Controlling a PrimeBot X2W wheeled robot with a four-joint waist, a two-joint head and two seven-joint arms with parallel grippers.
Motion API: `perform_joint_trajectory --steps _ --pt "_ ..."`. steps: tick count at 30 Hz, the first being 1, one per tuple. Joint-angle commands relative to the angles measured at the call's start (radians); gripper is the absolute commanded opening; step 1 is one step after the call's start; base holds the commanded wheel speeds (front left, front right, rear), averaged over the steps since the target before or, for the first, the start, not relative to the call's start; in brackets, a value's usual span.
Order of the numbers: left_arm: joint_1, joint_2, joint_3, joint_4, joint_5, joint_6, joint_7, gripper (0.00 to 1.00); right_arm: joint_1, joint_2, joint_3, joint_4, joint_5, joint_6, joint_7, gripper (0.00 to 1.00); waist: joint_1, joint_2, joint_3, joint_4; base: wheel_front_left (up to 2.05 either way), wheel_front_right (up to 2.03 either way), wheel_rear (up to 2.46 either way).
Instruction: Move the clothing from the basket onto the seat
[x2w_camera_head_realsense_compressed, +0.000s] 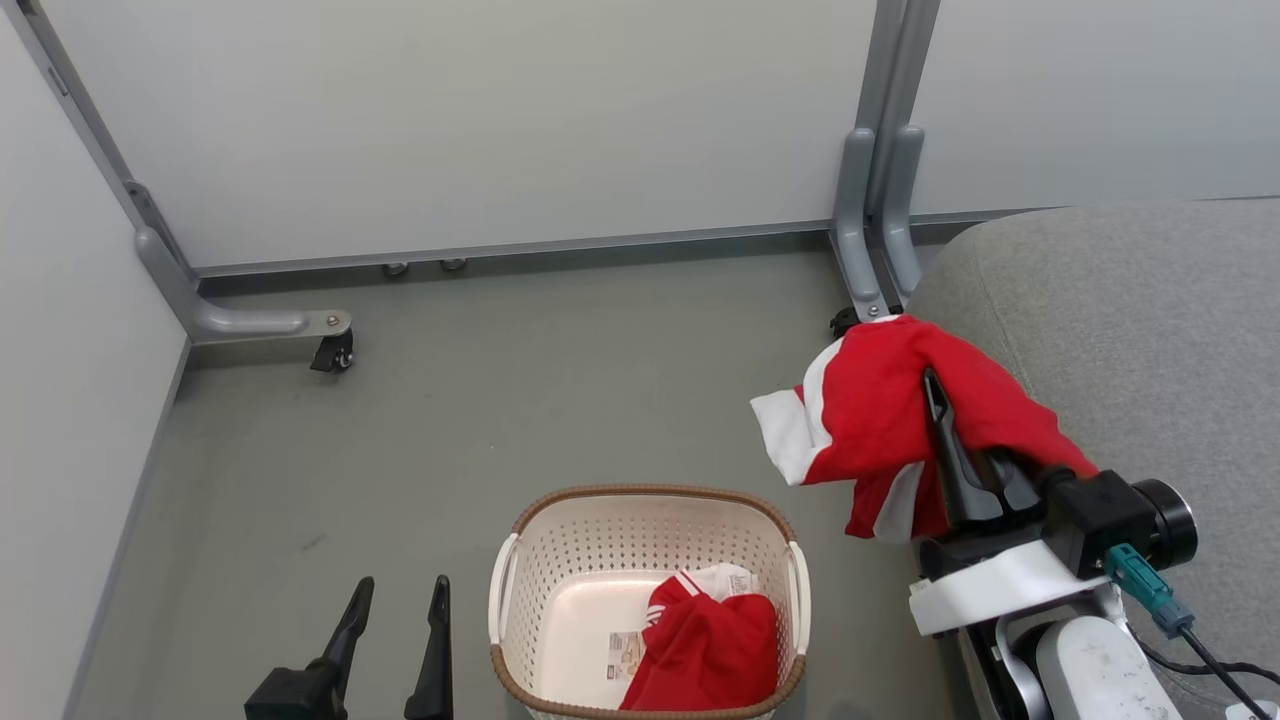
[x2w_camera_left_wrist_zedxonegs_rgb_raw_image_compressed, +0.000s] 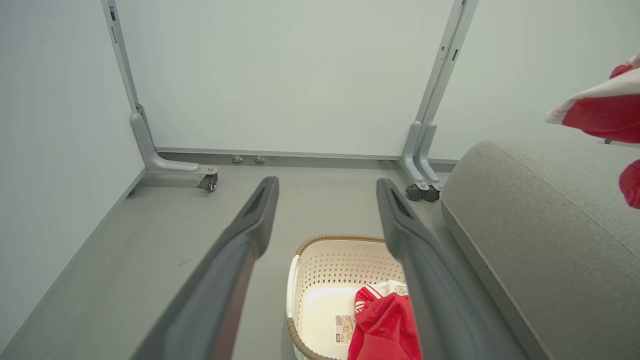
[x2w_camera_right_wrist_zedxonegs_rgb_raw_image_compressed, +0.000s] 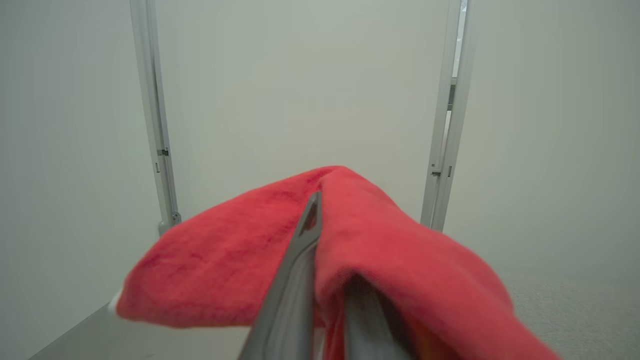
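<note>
Nothing legible. Inside the basket (x2w_camera_head_realsense_compressed: 650, 492), the sticker (x2w_camera_head_realsense_compressed: 626, 655) on its floor carries printed lines, too small to read. Just right of it in the basket, a white label (x2w_camera_head_realsense_compressed: 735, 578) on the red garment (x2w_camera_head_realsense_compressed: 705, 650) shows faint marks, unreadable.

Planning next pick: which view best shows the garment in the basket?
Head view: garment nearly whole, near right in basket. Left wrist view: cropped, partly behind a finger. Right wrist view: the other garment, gripped.
</note>
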Motion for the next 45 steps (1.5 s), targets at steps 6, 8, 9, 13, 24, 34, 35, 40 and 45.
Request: perform_joint_trajectory --steps 6,8,9,13,24,34,35,40,45 --pt "0.012 0.001 0.001 -0.001 0.010 -0.006 0.001 1.00 0.010 -0.001 0.000 0.000 0.004 0.000 -0.003 0.00 0.0000 0.0000 -0.001 -0.008 0.00 0.00 0.00" --pt "0.014 0.001 0.002 0.003 -0.008 -0.006 0.001 1.00 0.011 -0.001 0.000 0.000 0.004 0.000 -0.003 0.00 0.0000 0.0000 -0.003 -0.010 0.00 0.00 0.00" --pt "0.014 0.001 0.005 0.005 -0.020 -0.007 0.001 1.00 0.011 -0.001 -0.001 0.001 0.004 0.000 -0.003 0.00 0.0000 0.0000 -0.004 -0.011 0.00 0.00 0.00" --pt "0.004 0.001 0.006 0.009 -0.024 -0.007 0.001 1.00 0.012 -0.001 0.000 0.003 0.005 0.000 -0.003 0.00 0.0000 0.0000 -0.006 -0.012 0.00 0.00 0.00" --pt "-0.005 0.001 -0.001 0.003 -0.026 -0.006 0.001 1.00 -0.001 -0.003 0.005 -0.004 -0.007 0.000 -0.003 0.00 0.0000 0.0000 0.001 -0.032 0.00 0.00 0.00" --pt "-0.034 0.001 -0.029 -0.009 -0.031 0.002 0.001 1.00 -0.021 -0.025 -0.014 -0.022 -0.019 0.000 -0.003 0.00 0.0000 0.0000 0.037 -0.157 0.00 0.00 0.00" --pt "-0.037 0.001 -0.031 -0.010 -0.033 0.003 0.001 1.00 -0.023 -0.028 -0.016 -0.023 -0.020 0.000 -0.003 0.00 0.0000 0.0000 0.040 -0.173 0.00 0.00 0.00" --pt "-0.057 0.001 -0.045 -0.014 -0.040 0.005 0.001 1.00 -0.029 -0.042 -0.033 -0.029 -0.022 0.000 -0.003 0.00 0.0000 0.0000 0.058 -0.258 0.00 0.00 0.00" --pt "-0.076 0.001 -0.055 -0.016 -0.045 0.008 0.001 1.00 -0.030 -0.052 -0.049 -0.031 -0.027 0.000 -0.003 0.00 0.0000 0.0000 0.076 -0.343 0.00 0.00 0.00"
